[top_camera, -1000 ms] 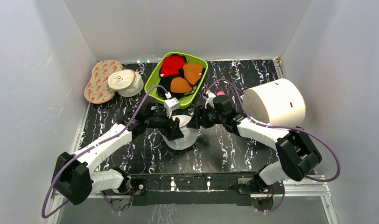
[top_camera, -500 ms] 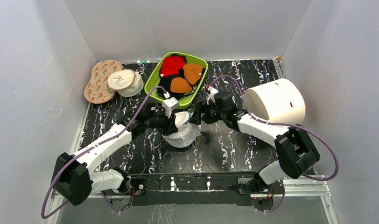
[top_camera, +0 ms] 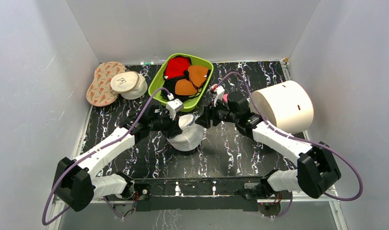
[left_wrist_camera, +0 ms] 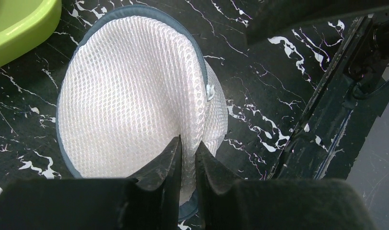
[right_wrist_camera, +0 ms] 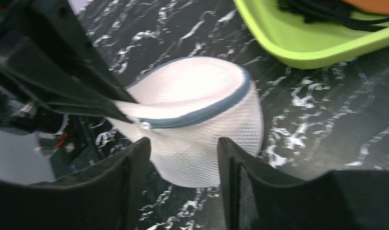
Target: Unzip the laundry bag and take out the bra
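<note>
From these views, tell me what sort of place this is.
Probably a robot test cell, not a home: plain white walls box in a black marbled table, a left arm and right arm are bolted at its near edge, with a laundry bag and green tray as props.

White mesh laundry bag [left_wrist_camera: 130,96], grey-blue rim; black white-veined table [top_camera: 269,72]; lime tray [right_wrist_camera: 303,45].

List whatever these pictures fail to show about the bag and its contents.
- Bra: in no view; the bag's mesh hides its inside.
- Zip pull: tiny in the left wrist view, blurred in the right wrist view; how far the zip is open is unclear.
- Green tray: cut off by the top-left edge in the left wrist view.
</note>
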Robot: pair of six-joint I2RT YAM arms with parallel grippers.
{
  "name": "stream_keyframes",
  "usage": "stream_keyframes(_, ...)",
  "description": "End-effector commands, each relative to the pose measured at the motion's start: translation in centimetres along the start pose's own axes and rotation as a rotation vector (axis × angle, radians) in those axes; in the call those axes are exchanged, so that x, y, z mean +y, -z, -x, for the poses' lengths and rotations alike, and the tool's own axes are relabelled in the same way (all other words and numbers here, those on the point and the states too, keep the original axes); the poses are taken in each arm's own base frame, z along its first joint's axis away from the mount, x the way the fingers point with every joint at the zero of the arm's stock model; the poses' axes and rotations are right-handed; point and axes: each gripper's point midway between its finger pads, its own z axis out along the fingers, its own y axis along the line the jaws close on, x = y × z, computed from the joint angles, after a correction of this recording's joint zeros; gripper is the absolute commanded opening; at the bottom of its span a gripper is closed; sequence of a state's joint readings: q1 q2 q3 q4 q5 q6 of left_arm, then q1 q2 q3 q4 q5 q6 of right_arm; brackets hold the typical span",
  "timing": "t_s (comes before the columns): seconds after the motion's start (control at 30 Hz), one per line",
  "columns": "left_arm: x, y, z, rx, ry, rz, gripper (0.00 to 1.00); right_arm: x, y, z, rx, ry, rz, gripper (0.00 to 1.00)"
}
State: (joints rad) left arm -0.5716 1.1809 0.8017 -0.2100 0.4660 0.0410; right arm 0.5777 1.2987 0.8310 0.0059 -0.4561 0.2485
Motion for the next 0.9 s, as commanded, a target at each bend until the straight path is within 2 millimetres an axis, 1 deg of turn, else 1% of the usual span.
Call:
stream_keyframes(0.0,-0.5,0.7,1.7,-0.041,-0.01,-0.008,0.12,4.7,-0.5,1.0,-0.055,0.059,0.211,0.46)
stream_keyframes(0.1,-0.7,0.7,1.8,-0.045,-0.012,-0.017,0.12,6.5,-1.4,1.1,-0.073,0.076,0.235,0.45)
stream_keyframes(0.23,-0.7,0.7,1.8,-0.048,-0.011,-0.015,0.11,6.3,-2.7,1.0,-0.066,0.075,0.165,0.4)
stream_keyframes(0.3,-0.7,0.7,1.8,-0.048,-0.009,-0.017,0.1,5.7,-3.1,0.8,-0.062,0.06,0.13,0.35)
stream_keyframes(0.33,-0.7,0.7,1.8,-0.046,-0.009,-0.017,0.1,5.5,-3.3,0.6,-0.056,0.053,0.12,0.34)
stream_keyframes(0.5,-0.8,0.7,1.8,-0.047,-0.011,-0.019,0.08,5.0,-3.2,0.1,-0.039,0.049,0.096,0.36)
stream_keyframes(0.7,-0.9,0.7,1.8,-0.048,-0.009,-0.029,0.08,4.6,-2.9,0.4,-0.057,0.054,0.068,0.38)
stream_keyframes(0.77,-1.0,0.6,1.8,-0.048,-0.009,-0.033,0.07,4.8,-3.1,0.6,-0.063,0.054,0.081,0.36)
stream_keyframes(0.87,-1.0,0.5,1.7,-0.044,-0.007,-0.037,0.06,5.1,-3.3,0.8,-0.066,0.053,0.099,0.3)
